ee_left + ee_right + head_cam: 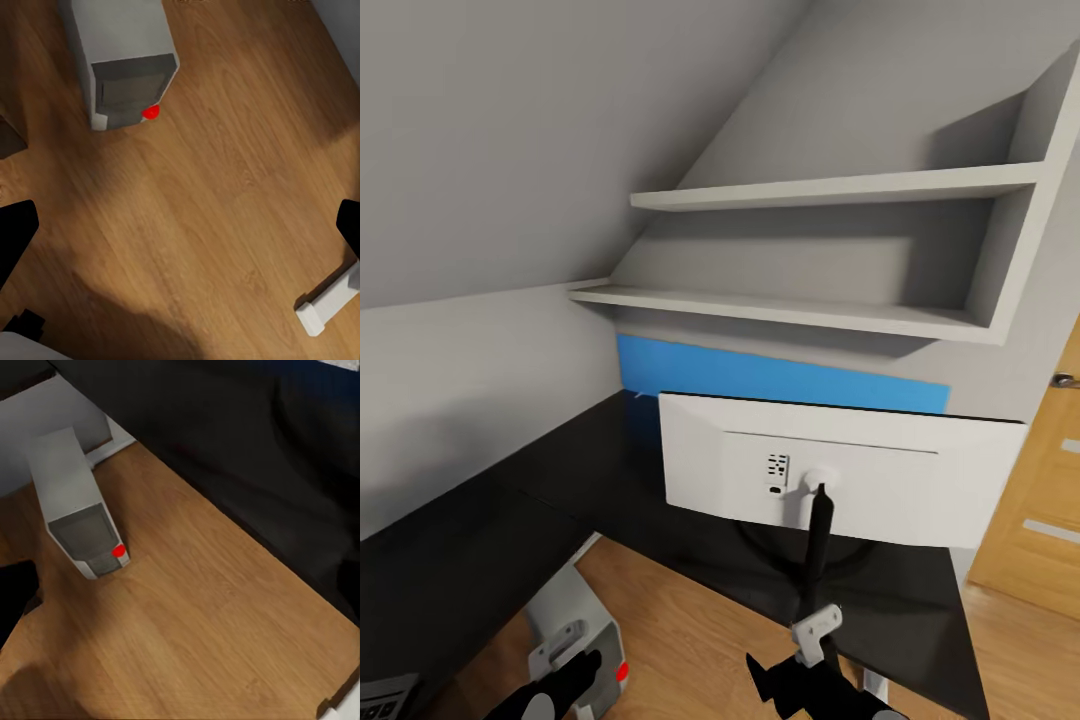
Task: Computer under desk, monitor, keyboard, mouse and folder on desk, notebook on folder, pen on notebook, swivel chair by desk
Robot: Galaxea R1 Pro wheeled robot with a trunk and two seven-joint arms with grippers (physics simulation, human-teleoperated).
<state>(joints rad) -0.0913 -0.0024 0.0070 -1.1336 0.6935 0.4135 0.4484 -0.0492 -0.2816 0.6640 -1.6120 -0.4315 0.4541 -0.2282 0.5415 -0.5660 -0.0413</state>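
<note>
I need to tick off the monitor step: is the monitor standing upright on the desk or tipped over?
Upright. The monitor stands on its black stand on the desk, white back facing the camera.

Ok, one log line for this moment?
monitor: on desk, white back facing camera | computer: on floor beside desk | left gripper: open, empty | right gripper: state unclear

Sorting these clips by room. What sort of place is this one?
Likely a home workspace under a sloped attic ceiling: a black desk carries a monitor, a computer stands on the wood floor, and white shelves line the wall.
</note>
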